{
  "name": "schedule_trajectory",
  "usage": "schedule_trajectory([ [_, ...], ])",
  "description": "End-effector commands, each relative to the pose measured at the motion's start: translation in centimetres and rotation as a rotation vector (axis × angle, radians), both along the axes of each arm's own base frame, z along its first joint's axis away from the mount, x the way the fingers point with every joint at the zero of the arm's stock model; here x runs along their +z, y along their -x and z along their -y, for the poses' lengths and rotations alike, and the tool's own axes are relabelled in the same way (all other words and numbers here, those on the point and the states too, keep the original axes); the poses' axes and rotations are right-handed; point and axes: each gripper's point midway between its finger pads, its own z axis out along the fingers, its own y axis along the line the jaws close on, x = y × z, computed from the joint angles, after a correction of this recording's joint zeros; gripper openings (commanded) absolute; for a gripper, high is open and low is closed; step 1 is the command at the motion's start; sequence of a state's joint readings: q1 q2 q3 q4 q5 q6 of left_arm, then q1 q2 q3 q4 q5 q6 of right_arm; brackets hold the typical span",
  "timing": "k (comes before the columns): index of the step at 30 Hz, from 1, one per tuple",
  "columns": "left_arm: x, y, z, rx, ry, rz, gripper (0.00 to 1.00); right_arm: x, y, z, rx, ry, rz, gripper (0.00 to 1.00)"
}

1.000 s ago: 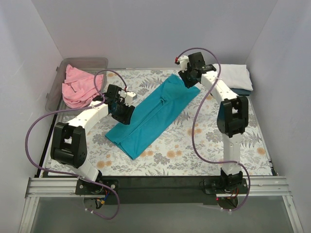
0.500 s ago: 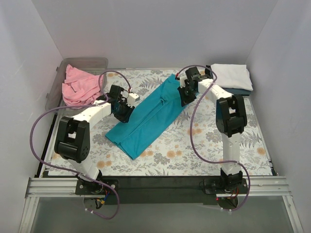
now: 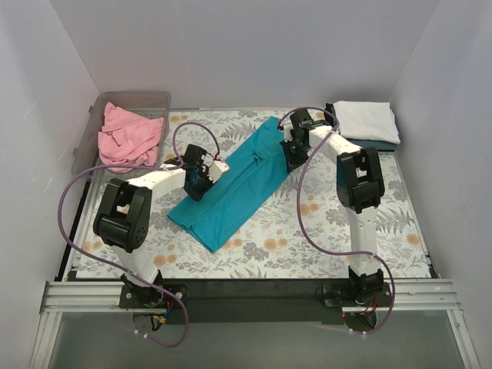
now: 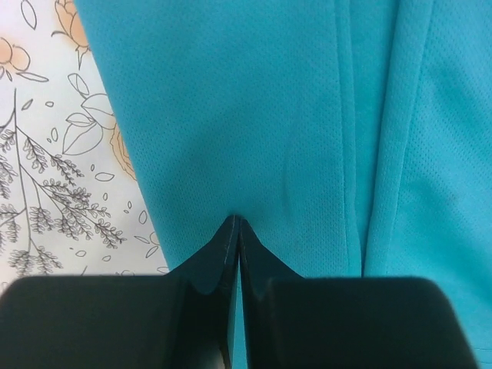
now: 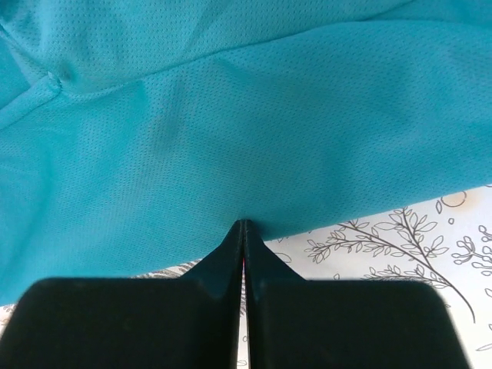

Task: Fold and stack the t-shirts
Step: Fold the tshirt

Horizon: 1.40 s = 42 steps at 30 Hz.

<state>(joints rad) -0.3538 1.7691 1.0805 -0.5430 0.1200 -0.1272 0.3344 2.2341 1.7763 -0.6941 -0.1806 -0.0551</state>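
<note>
The teal t-shirt [image 3: 246, 181] lies as a long folded strip running diagonally across the floral table cloth. My left gripper [image 3: 194, 184] is shut, with its tips down on the strip's left edge [image 4: 254, 115]; nothing shows pinched between the jaws [image 4: 234, 223]. My right gripper [image 3: 290, 157] is shut, with its tips at the strip's right edge near the far end [image 5: 243, 224]; the table cloth shows just behind them. The pink t-shirt [image 3: 127, 138] lies crumpled in the bin. The white t-shirt [image 3: 367, 119] lies folded on the dark grey-blue one [image 3: 386, 144] at the far right.
A clear plastic bin [image 3: 131, 100] stands at the far left corner. White walls close in the back and both sides. The floral table cloth [image 3: 307, 231] covers the table.
My left gripper has come down onto the teal shirt's left edge. My right gripper has come down from the shirt's far end to its right edge. Both arms have lowered.
</note>
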Motion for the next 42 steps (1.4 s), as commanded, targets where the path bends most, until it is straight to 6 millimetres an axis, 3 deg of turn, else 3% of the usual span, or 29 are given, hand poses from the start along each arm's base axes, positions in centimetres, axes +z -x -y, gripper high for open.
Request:
schedule_trajectory([
  [1, -1.1, 2.5, -0.4, -0.069, -0.054, -0.026, 0.0, -2.6, -0.8, 1.0, -0.002, 0.112, 0.008, 0.01],
  [3, -1.9, 4.3, -0.5, -0.097, -0.084, -0.056, 0.0, -3.2, -1.0, 1.3, -0.004, 0.136, 0.007, 0.01],
  [7, -1.7, 7.5, 0.8, -0.13, -0.075, -0.104, 0.0, -3.7, -2.3, 1.2, 0.01, 0.152, 0.031, 0.01],
  [11, -0.9, 10.7, 4.5, -0.168, -0.006, -0.182, 0.0, -3.2, -4.8, 0.2, 0.024, 0.127, 0.086, 0.01],
  [13, -0.2, 12.4, 7.2, -0.2, 0.063, -0.241, 0.0, -3.3, -5.8, -0.2, 0.042, 0.12, 0.108, 0.01],
  [14, 0.5, 13.1, 8.6, -0.225, 0.081, -0.259, 0.0, -2.3, -7.2, -0.7, 0.042, 0.109, 0.152, 0.01],
  [17, 1.7, 14.5, 11.0, -0.244, 0.132, -0.297, 0.0, -1.7, -8.6, -1.5, 0.069, 0.084, 0.19, 0.01],
  [20, 2.9, 15.4, 12.8, -0.24, 0.189, -0.324, 0.0, 0.9, -10.1, -2.3, 0.079, 0.053, 0.256, 0.01],
  [23, 4.5, 14.2, 13.4, -0.216, 0.223, -0.282, 0.0, 4.2, -9.8, -2.0, 0.09, 0.05, 0.306, 0.01],
  [24, 5.4, 13.6, 13.6, -0.206, 0.251, -0.261, 0.0, 4.2, -8.9, -1.6, 0.096, 0.059, 0.289, 0.01],
  [25, 6.8, 13.0, 13.7, -0.192, 0.289, -0.235, 0.0, 7.3, -8.7, -1.5, 0.101, 0.044, 0.341, 0.01],
  [27, 8.7, 11.5, 13.3, -0.16, 0.354, -0.221, 0.0, 9.4, -7.5, -1.1, 0.117, 0.044, 0.361, 0.01],
  [28, 10.3, 10.6, 13.2, -0.15, 0.391, -0.187, 0.0, 11.7, -6.3, -0.9, 0.13, 0.024, 0.386, 0.01],
  [29, 11.1, 9.5, 12.5, -0.118, 0.418, -0.163, 0.0, 12.7, -5.4, -0.8, 0.153, 0.019, 0.393, 0.01],
  [30, 11.9, 9.0, 12.1, -0.109, 0.436, -0.132, 0.0, 15.4, -4.4, -0.7, 0.162, -0.003, 0.437, 0.01],
  [34, 12.5, 6.2, 10.6, -0.056, 0.46, -0.035, 0.0, 16.0, 0.1, -1.2, 0.231, -0.083, 0.379, 0.02],
  [36, 12.2, 4.6, 9.9, 0.017, 0.493, -0.046, 0.0, 15.6, 1.2, -1.4, 0.213, -0.113, 0.334, 0.01],
  [41, 13.2, 0.3, 11.6, 0.101, 0.628, -0.091, 0.0, 11.1, 4.4, -3.1, 0.204, -0.225, 0.11, 0.01],
  [42, 12.4, -0.3, 11.9, 0.156, 0.637, -0.129, 0.0, 9.9, 4.8, -3.4, 0.183, -0.239, 0.06, 0.01],
])
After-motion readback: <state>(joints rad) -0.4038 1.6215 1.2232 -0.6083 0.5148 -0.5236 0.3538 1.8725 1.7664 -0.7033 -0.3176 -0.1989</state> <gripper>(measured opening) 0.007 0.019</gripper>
